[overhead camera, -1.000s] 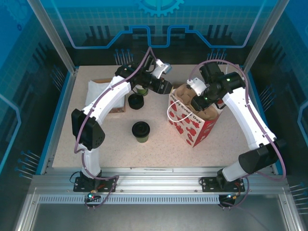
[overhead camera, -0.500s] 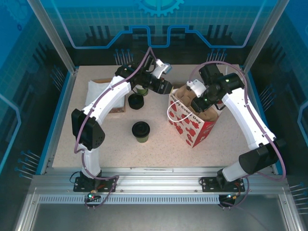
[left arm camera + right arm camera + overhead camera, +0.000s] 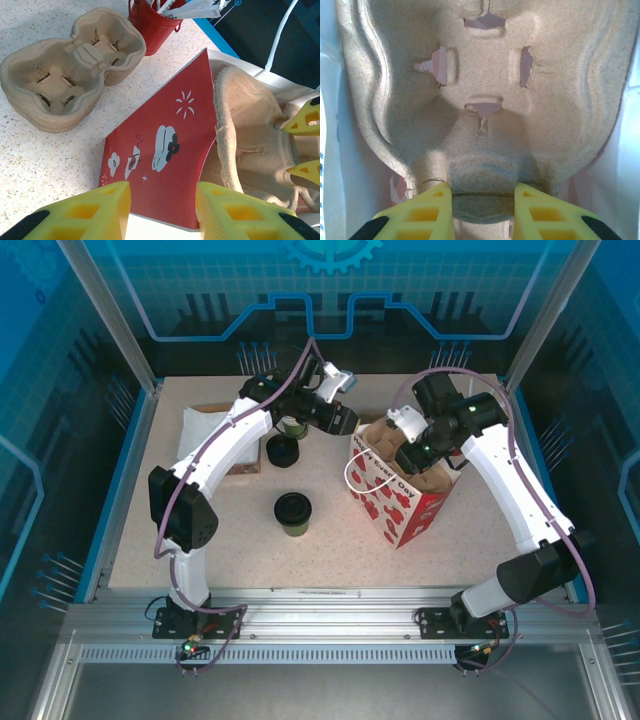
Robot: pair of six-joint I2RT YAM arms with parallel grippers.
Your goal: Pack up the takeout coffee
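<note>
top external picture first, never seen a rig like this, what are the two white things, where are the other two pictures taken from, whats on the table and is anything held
They are robot arms, a left arm and a right arm, bolted at the near edge of a table and seen from a camera above and behind. Each ends in a two-finger gripper with a camera on its wrist; the close-ups come from those. On the table stand a red gift bag, a lidded green cup, spare cups, spare lids and a stack of pulp trays. The right gripper pinches a pulp cup carrier inside the bag. The left gripper hangs open by the bag's side, gripping nothing.
</note>
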